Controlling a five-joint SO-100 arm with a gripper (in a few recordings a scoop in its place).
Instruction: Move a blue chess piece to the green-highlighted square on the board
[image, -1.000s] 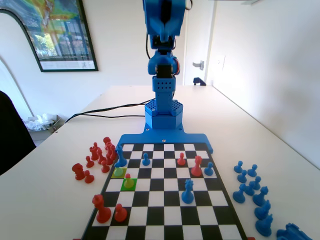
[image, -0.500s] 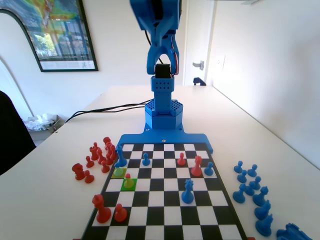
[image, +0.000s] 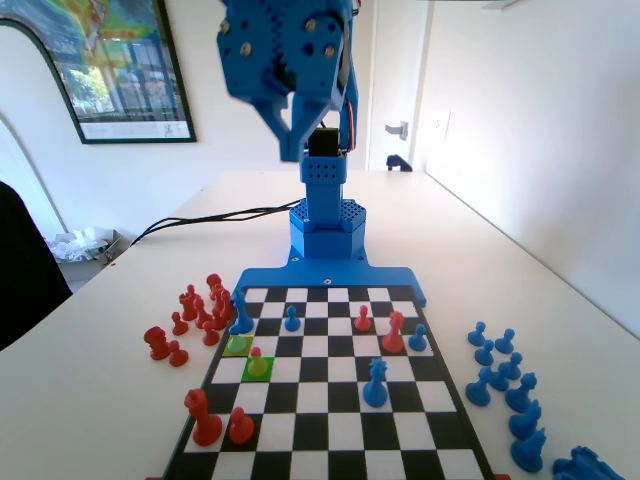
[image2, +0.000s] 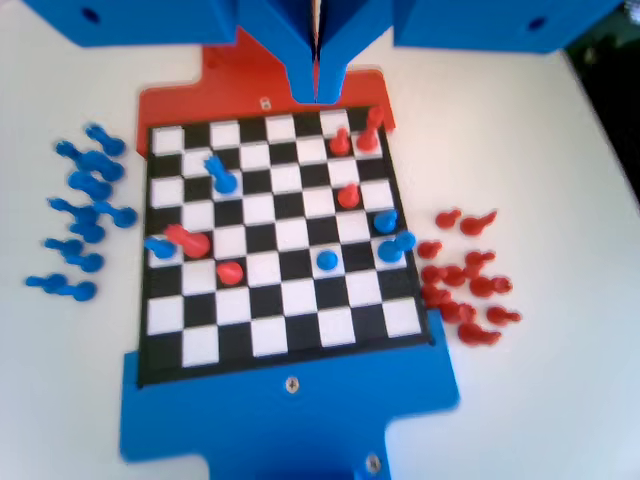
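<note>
While the end effector (image: 290, 150) hangs high above the board (image: 330, 420), its jaws are pressed together on nothing in the wrist view. On the yellow-tinted square (image: 238, 344) at the fixed view's left stands the blue chess piece (image: 238, 341), next to the green-highlighted square (image: 258, 367), where a red pawn (image: 257, 361) stands. Spare blue pieces (image: 500, 385) lie on the bench (image: 560, 330) at right.

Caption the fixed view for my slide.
Gripper poised high above the board, jaws together; a red pawn stands on the green-highlighted square.
</note>
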